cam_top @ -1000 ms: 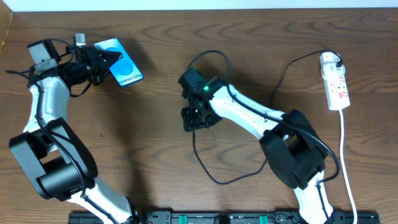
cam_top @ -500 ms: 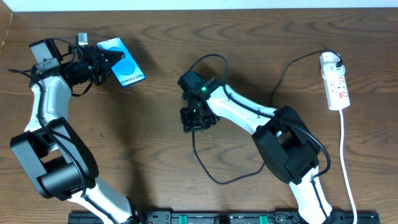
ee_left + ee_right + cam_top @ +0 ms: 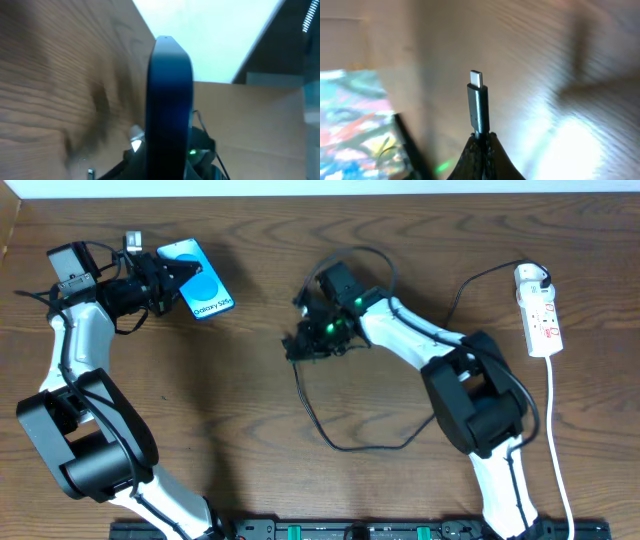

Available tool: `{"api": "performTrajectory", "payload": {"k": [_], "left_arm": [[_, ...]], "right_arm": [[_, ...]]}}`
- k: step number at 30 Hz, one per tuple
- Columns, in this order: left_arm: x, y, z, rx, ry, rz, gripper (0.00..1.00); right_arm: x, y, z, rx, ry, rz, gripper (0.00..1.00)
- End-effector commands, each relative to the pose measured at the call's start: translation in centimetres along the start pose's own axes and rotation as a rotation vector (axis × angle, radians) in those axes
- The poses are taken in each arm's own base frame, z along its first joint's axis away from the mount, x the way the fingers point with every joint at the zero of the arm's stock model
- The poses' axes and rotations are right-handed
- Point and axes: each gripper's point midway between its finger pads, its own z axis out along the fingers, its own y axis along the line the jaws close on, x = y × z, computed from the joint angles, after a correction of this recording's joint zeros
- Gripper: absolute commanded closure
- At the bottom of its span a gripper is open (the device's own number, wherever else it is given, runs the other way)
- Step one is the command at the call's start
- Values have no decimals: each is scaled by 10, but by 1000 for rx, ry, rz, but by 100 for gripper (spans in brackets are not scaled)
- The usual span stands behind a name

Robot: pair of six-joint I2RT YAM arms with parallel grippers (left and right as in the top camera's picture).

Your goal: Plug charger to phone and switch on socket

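Note:
The phone [image 3: 197, 279], its cyan screen lit, is held at the back left with my left gripper [image 3: 166, 274] shut on its left end. In the left wrist view the phone [image 3: 167, 100] stands edge-on as a dark blue slab between the jaws. My right gripper [image 3: 300, 346] near mid-table is shut on the charger's black connector [image 3: 477, 105], whose metal tip sticks out past the fingertips [image 3: 496, 150]. The thin black cable [image 3: 335, 442] loops over the table and runs to the white plug [image 3: 530, 277] in the socket [image 3: 540, 317] at the far right.
A thick white cord [image 3: 556, 440] runs from the socket toward the front edge. A black rail [image 3: 350, 530] lies along the front of the table. A pale wall borders the table's back edge.
My right gripper has shut on the connector and moved back and slightly left with it, dragging the cable loop along. The left arm and the phone have hardly moved.

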Motion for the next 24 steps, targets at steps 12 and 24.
{"api": "performTrajectory", "payload": {"k": [12, 24], "left_arm": [[-6, -107, 30, 224, 60, 130, 93], [6, -120, 55, 237, 80, 157, 93]], "right_arm": [[-22, 134, -72, -340, -96, -132, 99], [-35, 141, -80, -361, -156, -210, 99]]}}
